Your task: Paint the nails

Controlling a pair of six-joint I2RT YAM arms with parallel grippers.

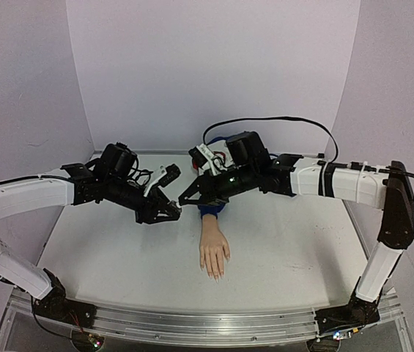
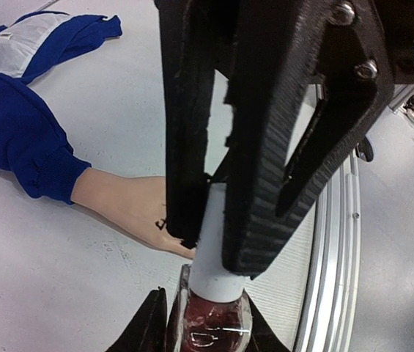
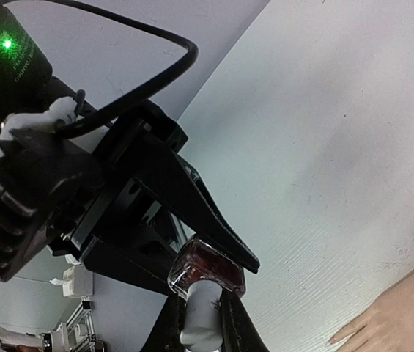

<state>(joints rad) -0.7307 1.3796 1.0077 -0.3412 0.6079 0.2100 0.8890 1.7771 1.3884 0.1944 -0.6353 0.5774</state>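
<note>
Above the bench [image 1: 287,242], the polish bottle [image 3: 208,268] is largely hidden between the meeting arms. The left gripper [image 2: 212,246] has its jaws narrowed onto the dark-red glass. The right gripper [image 1: 185,199] has its jaws clamped on the white cap. The nails [image 1: 214,273] tip the mannequin hand [image 1: 214,253], which lies flat nearer the arm bases; they are too small to judge their colour.

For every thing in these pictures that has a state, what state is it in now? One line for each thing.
polish bottle, closed, held in the air.
white cap, on the bottle.
left end effector, shut on the polish bottle.
right end effector, shut on the white cap.
mannequin hand, lying flat on the table, untouched.
nails, too small to tell whether painted.
</note>
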